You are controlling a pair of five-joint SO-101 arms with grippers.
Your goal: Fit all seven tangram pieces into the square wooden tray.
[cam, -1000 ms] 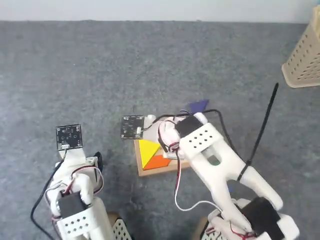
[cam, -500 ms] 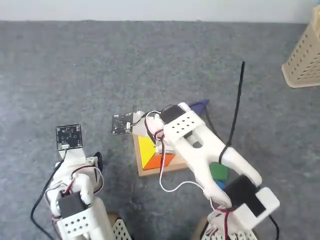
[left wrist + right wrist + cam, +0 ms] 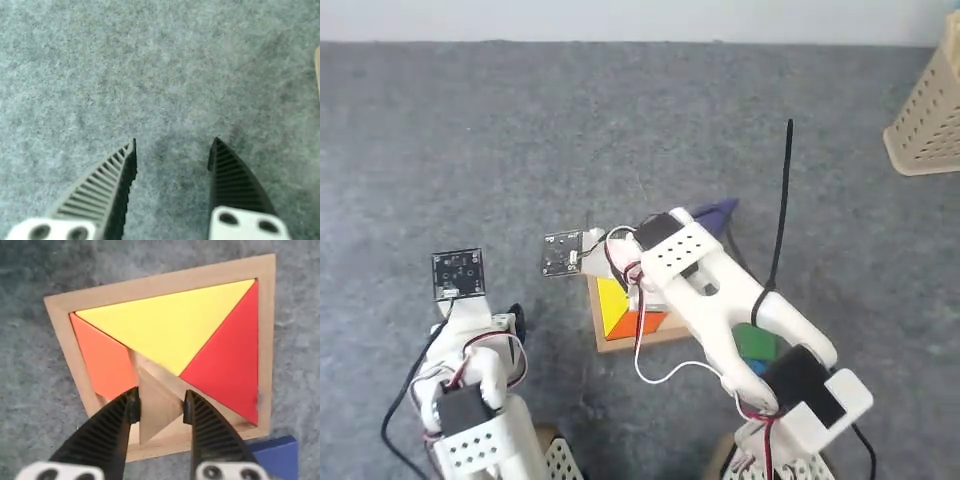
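Yellow triangle, red triangle, orange parallelogram in tray; tan triangle gripped

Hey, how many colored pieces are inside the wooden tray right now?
3: a yellow triangle along one edge, a red triangle touching it, an orange piece on its other side. Part of the tray is covered, so more may be hidden.

The left arm and right arm are white plastic with perforated shells, black servo blocks and looping red, white and black cables. The left gripper and right gripper carry ribbed jaws on white, screw-holed mounts.
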